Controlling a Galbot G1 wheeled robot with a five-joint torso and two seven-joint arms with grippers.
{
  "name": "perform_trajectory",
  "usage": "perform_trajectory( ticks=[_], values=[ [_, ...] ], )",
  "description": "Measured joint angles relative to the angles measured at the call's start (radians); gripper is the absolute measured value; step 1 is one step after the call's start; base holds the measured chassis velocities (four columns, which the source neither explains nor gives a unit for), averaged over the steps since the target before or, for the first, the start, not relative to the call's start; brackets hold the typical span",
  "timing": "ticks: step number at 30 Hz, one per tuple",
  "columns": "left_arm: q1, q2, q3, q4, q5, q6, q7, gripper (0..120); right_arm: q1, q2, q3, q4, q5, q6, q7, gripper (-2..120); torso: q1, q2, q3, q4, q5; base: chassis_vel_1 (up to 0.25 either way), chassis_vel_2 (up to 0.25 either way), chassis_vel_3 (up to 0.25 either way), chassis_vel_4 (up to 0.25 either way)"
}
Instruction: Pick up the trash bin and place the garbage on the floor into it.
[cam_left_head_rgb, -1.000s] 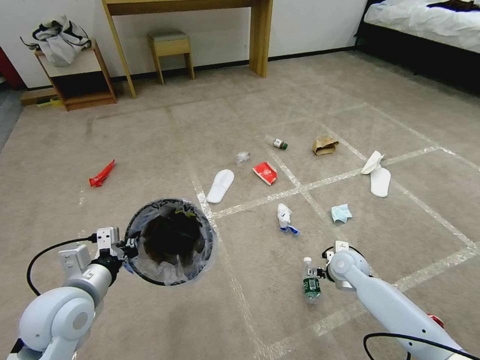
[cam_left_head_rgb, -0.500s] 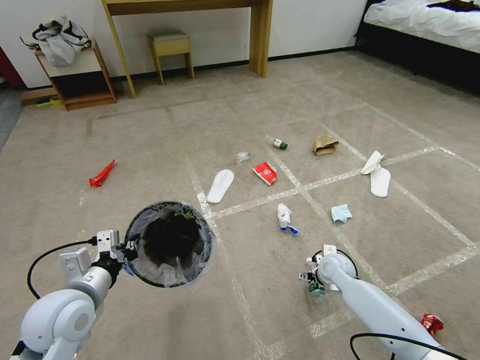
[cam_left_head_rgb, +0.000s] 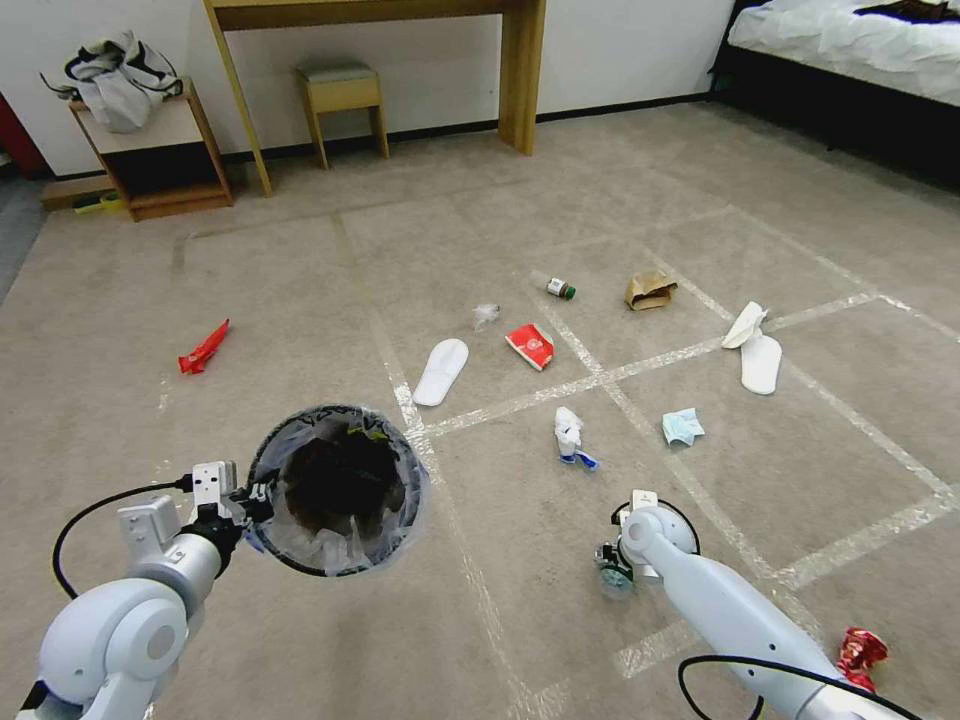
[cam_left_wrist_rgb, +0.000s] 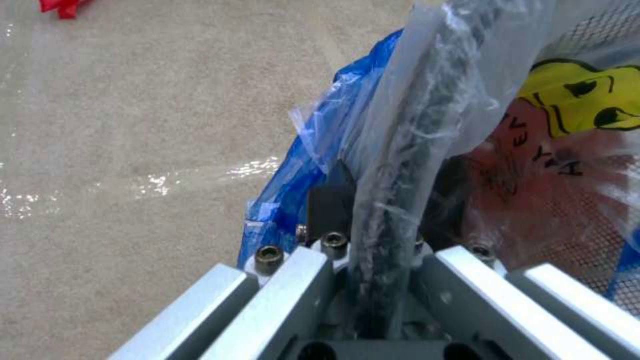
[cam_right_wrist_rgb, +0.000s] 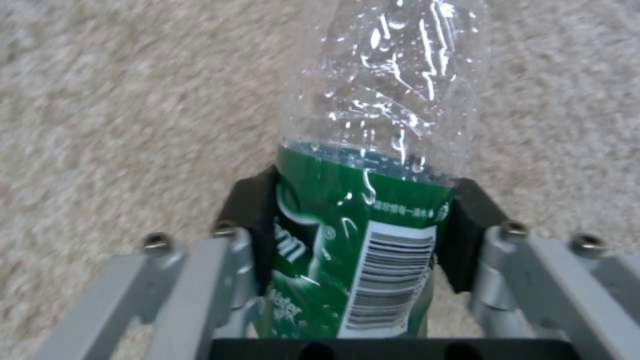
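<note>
Bin held at left, bottle clamped at right, over littered carpet

Left gripper (cam_left_wrist_rgb: 373, 235): closed on the bag-lined rim of the trash bin (cam_left_head_rgb: 338, 488), held above the floor (cam_left_head_rgb: 300, 300). Right gripper (cam_right_wrist_rgb: 357, 225): pads pressed to both sides of a green-labelled clear bottle (cam_right_wrist_rgb: 373, 165), low over the carpet. Loose: slipper (cam_left_head_rgb: 441, 370), red wrapper (cam_left_head_rgb: 531, 346), face mask (cam_left_head_rgb: 683, 426), paper bag (cam_left_head_rgb: 649, 291)

The trash bin (cam_left_head_rgb: 338, 488) hangs near left, with the bottle (cam_left_head_rgb: 612, 578) near right at the right gripper (cam_left_head_rgb: 608, 566). Beyond them on the floor (cam_left_head_rgb: 300, 290) lie a slipper (cam_left_head_rgb: 441, 371), wrapper (cam_left_head_rgb: 530, 346) and tissue (cam_left_head_rgb: 568, 432) centrally, a mask (cam_left_head_rgb: 683, 426) right, and a paper bag (cam_left_head_rgb: 649, 290) farther off.
</note>
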Motion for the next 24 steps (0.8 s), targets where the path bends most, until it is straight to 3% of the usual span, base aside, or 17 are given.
perform_trajectory(
  ticks=[7,11,19,24],
  values=[
    [-0.005,0.001,0.004,0.005,0.000,0.000,0.005,0,-0.008,-0.009,0.017,0.003,-0.002,0.001,-0.006,28,0.000,0.000,0.000,0.0001,0.0003,0.000,0.000,0.000,0.000],
    [-0.010,0.012,0.011,0.005,-0.008,0.001,0.008,0,-0.025,-0.050,0.034,0.073,0.029,0.000,0.013,21,0.000,0.000,0.000,-0.0007,0.0006,0.000,0.000,0.000,0.000],
    [-0.020,0.055,0.026,0.007,-0.027,0.006,0.009,0,-0.070,-0.119,0.091,0.226,0.047,0.000,0.026,21,0.000,0.000,0.000,-0.0001,0.0003,0.000,0.000,0.000,0.000],
    [-0.024,0.078,0.034,0.006,-0.082,0.006,-0.013,0,-0.125,-0.177,0.156,0.354,0.039,0.012,0.022,21,0.000,0.000,0.000,0.0000,0.0004,0.000,0.000,0.000,0.000]
  ],
)
